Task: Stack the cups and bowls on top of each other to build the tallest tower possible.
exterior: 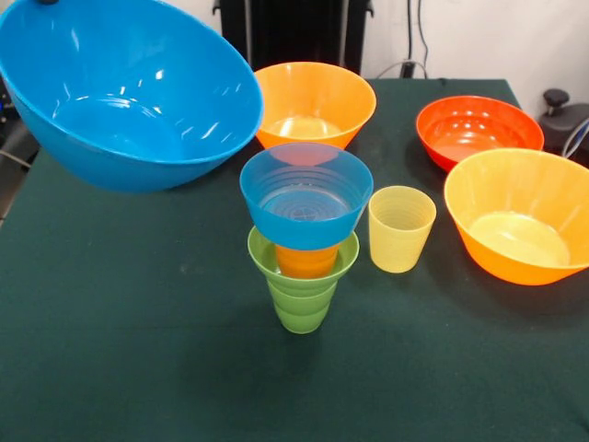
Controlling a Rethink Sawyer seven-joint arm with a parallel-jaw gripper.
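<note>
the tower (305, 241) stood near the middle of the dark green table (110, 359). its lowest piece was the green ribbed cup (302, 296), upright; an orange cup (306, 261) sat inside it, and a small translucent blue bowl (306, 193) rested on top of the orange cup, mouth up. the pale yellow cup (401, 227) stood upright just right of the tower, close beside it but apart. farther back, directly behind the tower, sat a big orange bowl (314, 103). at the right edge lay a second big orange bowl (521, 214), with the red-orange bowl (478, 130) just behind it; the two overlapped in this view and contact could not be judged. the medium blue bowl (124, 92) filled the upper left, tilted with its mouth toward the viewer and raised above the table, up and to the left of the tower. a small dark object at its top rim may have been the tip of the gripper (44, 2), so whether the gripper was spread, closed, or clasping the bowl could not be told. measured from that point, the tower lay to the right and nearer.
</note>
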